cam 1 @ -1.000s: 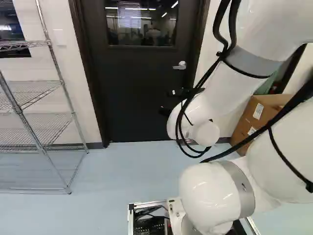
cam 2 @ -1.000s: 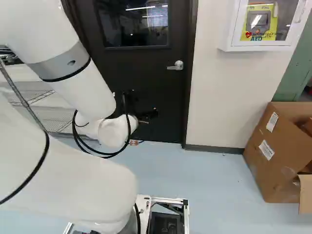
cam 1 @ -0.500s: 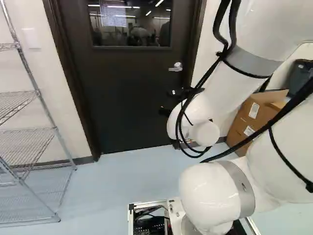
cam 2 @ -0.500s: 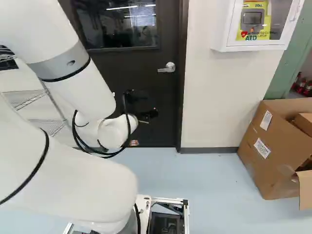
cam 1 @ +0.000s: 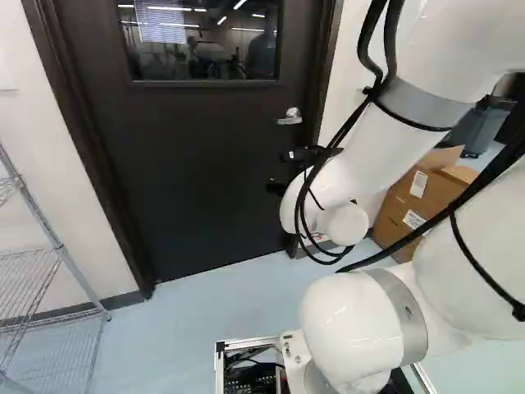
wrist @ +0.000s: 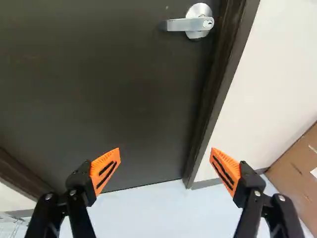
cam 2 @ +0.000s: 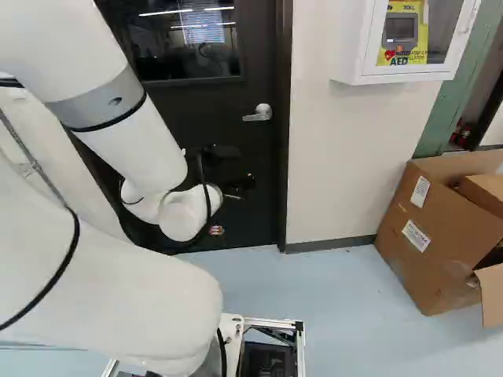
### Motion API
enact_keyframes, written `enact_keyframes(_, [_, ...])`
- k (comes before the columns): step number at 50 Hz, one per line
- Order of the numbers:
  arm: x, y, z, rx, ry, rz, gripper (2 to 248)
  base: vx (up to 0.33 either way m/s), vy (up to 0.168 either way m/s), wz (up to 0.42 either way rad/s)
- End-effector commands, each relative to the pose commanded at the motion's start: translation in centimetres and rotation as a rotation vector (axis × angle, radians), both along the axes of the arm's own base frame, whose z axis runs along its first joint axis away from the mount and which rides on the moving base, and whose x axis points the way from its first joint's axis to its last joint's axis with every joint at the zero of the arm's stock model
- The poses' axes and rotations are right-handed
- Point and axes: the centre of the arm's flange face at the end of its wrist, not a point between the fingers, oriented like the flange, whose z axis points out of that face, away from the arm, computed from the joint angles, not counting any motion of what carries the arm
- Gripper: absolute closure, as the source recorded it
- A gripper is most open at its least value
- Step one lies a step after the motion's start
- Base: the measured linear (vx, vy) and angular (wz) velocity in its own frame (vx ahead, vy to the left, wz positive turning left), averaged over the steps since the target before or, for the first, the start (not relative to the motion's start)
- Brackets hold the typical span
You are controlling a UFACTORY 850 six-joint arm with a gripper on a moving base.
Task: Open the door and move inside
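In the right base view the gripper (cam 2: 236, 185) shows as a dark shape beyond the white wrist, before the door (cam 2: 224, 224) and lower than its lever handle (cam 2: 258, 113). The dark door (cam 1: 197, 164) stands closed in its frame, with a window above. Its silver handle (cam 1: 290, 116) sits near the right edge in the left base view. In the wrist view the gripper (wrist: 165, 152) is wide open, nothing between its orange pads. The handle (wrist: 190, 24) lies ahead, well beyond the fingertips and beside the door frame, untouched.
A wire shelf (cam 1: 49, 271) stands left of the door. To the door's right are a pale wall (cam 2: 346, 165), a white wall cabinet (cam 2: 354, 71) and, on the floor, an open cardboard box (cam 2: 424, 243). A green door frame (cam 2: 448, 110) rises behind the box.
The base has moved closer to the door and turned a little, so the whole scene has shifted. The arm holds the same pose against its lowest joint. The door remains closed.
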Motion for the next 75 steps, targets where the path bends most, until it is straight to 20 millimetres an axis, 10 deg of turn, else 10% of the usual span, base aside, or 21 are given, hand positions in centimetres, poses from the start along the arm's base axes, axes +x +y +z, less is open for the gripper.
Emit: enact_keyframes(75, [0.68,0.00,0.10,0.000,0.003,0.000,3,0.078,0.060,-0.063])
